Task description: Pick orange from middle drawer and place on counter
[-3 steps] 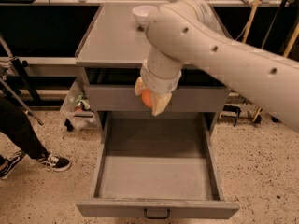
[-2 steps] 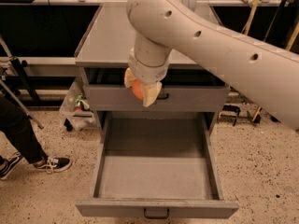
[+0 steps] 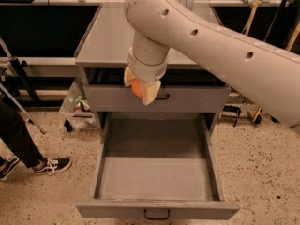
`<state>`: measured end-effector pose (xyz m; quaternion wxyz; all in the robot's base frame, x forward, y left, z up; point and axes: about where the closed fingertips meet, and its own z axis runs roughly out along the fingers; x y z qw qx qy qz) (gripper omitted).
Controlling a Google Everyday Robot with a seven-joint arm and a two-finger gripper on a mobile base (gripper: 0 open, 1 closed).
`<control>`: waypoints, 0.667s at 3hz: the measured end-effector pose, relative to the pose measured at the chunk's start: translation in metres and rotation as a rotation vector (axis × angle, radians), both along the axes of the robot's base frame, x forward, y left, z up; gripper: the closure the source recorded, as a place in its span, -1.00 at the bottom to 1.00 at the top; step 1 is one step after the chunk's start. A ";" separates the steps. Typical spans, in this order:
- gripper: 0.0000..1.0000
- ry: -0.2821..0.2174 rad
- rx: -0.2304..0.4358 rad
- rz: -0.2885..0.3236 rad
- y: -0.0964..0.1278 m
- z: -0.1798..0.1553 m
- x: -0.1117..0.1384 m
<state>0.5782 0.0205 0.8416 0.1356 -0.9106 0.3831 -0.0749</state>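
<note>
My gripper [image 3: 139,89] hangs from the big white arm in front of the cabinet, just below the front edge of the counter [image 3: 108,36]. It is shut on the orange [image 3: 137,87], which shows between the two cream fingers [image 3: 151,92]. The middle drawer [image 3: 157,172] stands pulled wide open below, its flat grey floor bare. The gripper and orange are well above that drawer, level with the closed upper drawer front [image 3: 187,100].
A person's dark leg and sneaker [image 3: 51,165] stand at the left by the cabinet. A bag of items [image 3: 77,104] lies on the floor left of the cabinet. Poles and stands are at the far right [image 3: 253,13]. The arm covers the counter's right part.
The arm has lifted the orange up and to the left, from over the open drawer's back edge toward the counter's front edge. The white bowl on the counter is now hidden by the arm.
</note>
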 end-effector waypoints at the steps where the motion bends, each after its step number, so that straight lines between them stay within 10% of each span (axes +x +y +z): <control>1: 1.00 -0.001 -0.115 0.023 -0.015 -0.011 0.045; 2: 1.00 -0.034 -0.325 0.034 -0.040 -0.006 0.112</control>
